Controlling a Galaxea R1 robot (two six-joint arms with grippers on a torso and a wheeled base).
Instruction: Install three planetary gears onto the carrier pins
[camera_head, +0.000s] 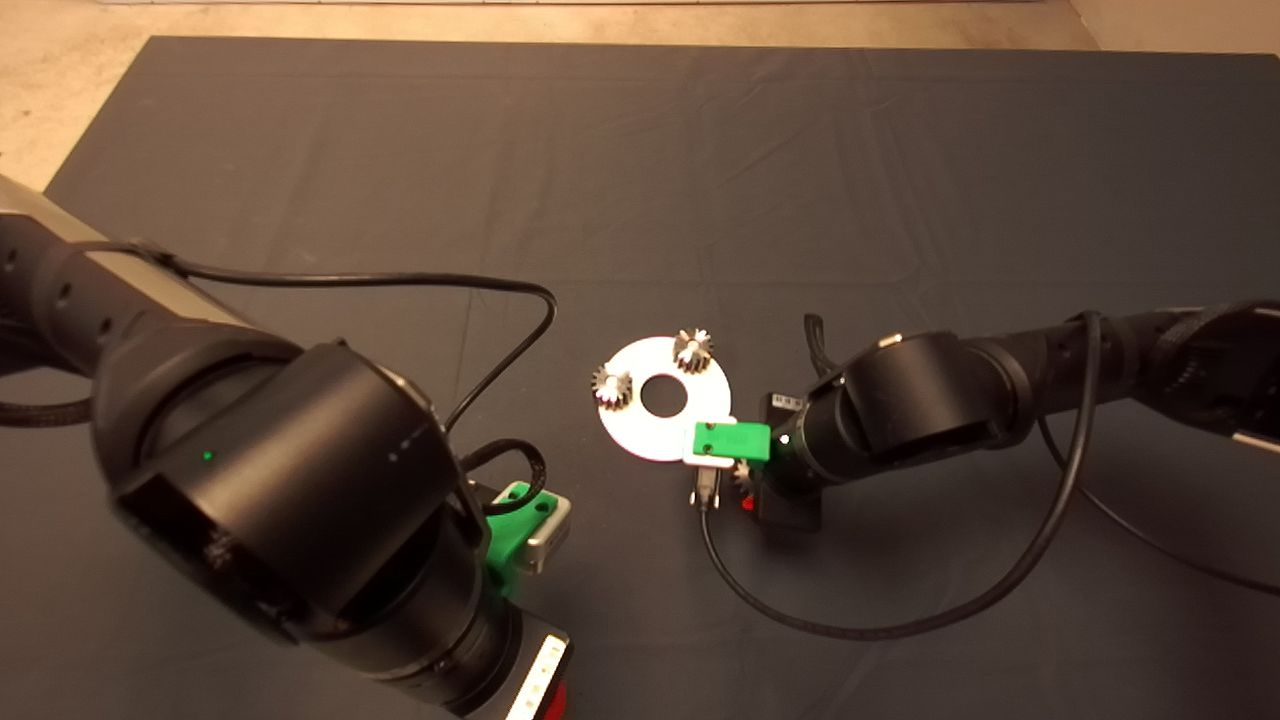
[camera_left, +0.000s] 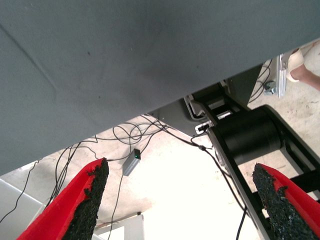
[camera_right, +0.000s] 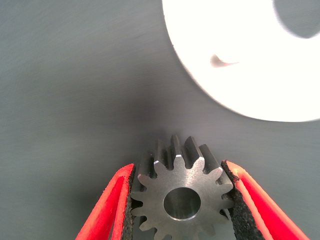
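Observation:
The shiny round disc (camera_head: 640, 432) lies mid-mat. Two planetary gears sit on its pins, one at the far edge (camera_head: 692, 349) and one at the left edge (camera_head: 613, 387). My right gripper (camera_head: 738, 468) hangs at the disc's near right rim, shut on the third gear (camera_right: 182, 197), gripped flat by its teeth between both pads just off the disc's edge (camera_right: 240, 75). One bare carrier pin (camera_right: 220, 60) stands on the disc near that rim. My left gripper (camera_left: 182, 200) is open and empty, parked at the lower left (camera_head: 520, 525).
A black cable (camera_head: 880, 625) loops over the mat in front of the right arm. The left arm's bulk (camera_head: 300, 500) fills the lower left. Past the mat's edge are floor cables (camera_left: 135, 135), a black frame (camera_left: 250, 135) and a person's leg (camera_left: 305, 67).

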